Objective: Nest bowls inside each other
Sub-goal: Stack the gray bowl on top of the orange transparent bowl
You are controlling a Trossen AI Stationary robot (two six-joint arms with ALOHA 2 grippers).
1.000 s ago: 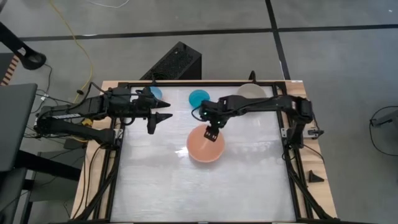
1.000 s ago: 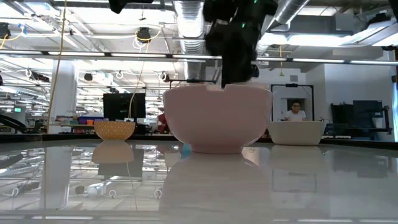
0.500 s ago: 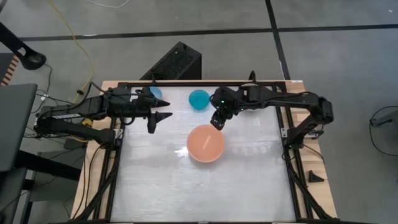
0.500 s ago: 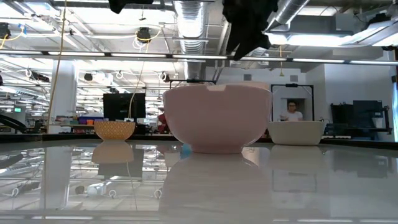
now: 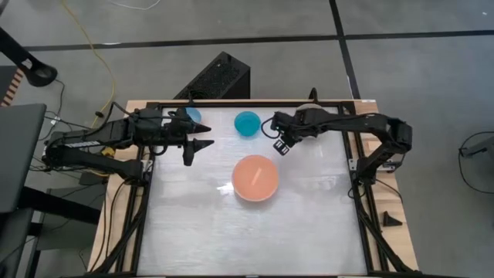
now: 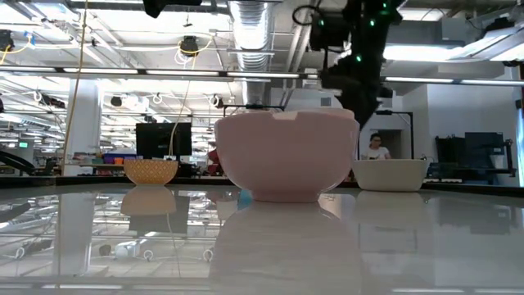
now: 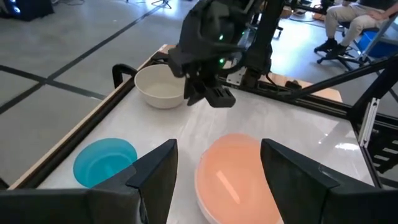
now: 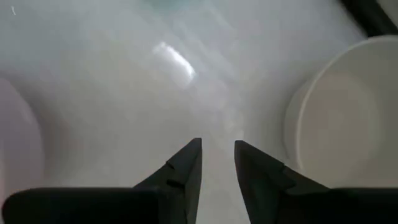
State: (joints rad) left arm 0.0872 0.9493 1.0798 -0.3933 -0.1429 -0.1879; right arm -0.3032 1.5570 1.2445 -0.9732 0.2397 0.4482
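On the white table, the salmon-pink bowl is sitting upright and empty near the middle, just below and toward the left arm's side of the right gripper, apparently parked there as the base of the stack. The right gripper is hanging above the table with nothing between its fingers, which are standing only a narrow gap apart; it is hovering between that bowl and the pale pinkish-white bowl, which is resting at the table's far edge just beyond it and looks like the next one to fetch. The left gripper is waiting over its own side of the table, fingers spread wide and empty, well apart from the right one.

The turquoise bowl is lying just beside the right gripper at the far edge, and the light blue bowl is sitting close behind the left gripper, partly hidden by that arm. The count visible: two large bowls and two small ones, none nested yet. A beige bowl-shaped thing is showing in the low view, though whether it is standing on the table cannot be told.
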